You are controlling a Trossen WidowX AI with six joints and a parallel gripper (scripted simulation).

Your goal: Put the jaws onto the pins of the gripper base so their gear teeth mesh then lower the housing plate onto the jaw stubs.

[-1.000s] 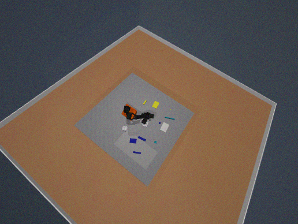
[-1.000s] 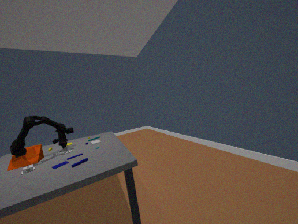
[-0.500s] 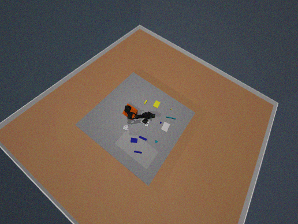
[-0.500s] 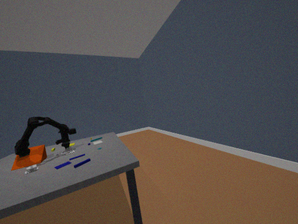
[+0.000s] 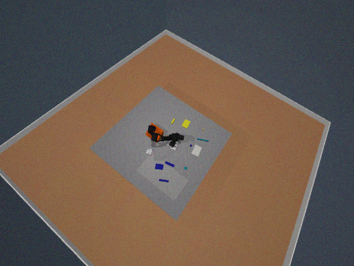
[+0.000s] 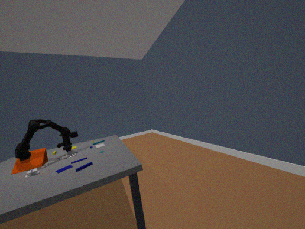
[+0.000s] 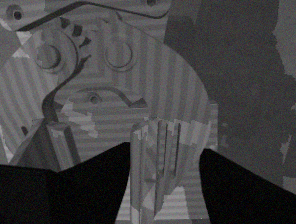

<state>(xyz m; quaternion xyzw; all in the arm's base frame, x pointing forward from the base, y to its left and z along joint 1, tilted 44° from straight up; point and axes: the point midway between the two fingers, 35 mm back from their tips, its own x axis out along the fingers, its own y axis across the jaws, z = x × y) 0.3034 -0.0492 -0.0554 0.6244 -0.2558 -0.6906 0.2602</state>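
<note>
My gripper (image 5: 173, 143) (image 6: 69, 151) (image 7: 165, 154) is low over the table, shut on the upright ribbed finger of the right jaw (image 7: 165, 85). That jaw's round stub shows in the wrist view, beside the stub of the left jaw (image 7: 25, 90). Dark gear teeth show between them; whether they mesh fully I cannot tell. The gripper base (image 7: 30, 12) shows at the top of the wrist view, partly hidden under the jaws. A small pale part, probably the housing plate (image 5: 149, 151) (image 6: 32, 172), lies apart on the table near the orange block.
An orange block (image 5: 158, 129) (image 6: 38, 160) is under the arm's base. A white rectangle (image 5: 197, 150) (image 6: 100, 146) lies beyond the gripper. Several blue pieces, including a blue block (image 5: 159, 166), lie to one side. A yellow block (image 5: 186, 123) and a teal rod (image 5: 202, 140) (image 6: 99, 142) lie farther off.
</note>
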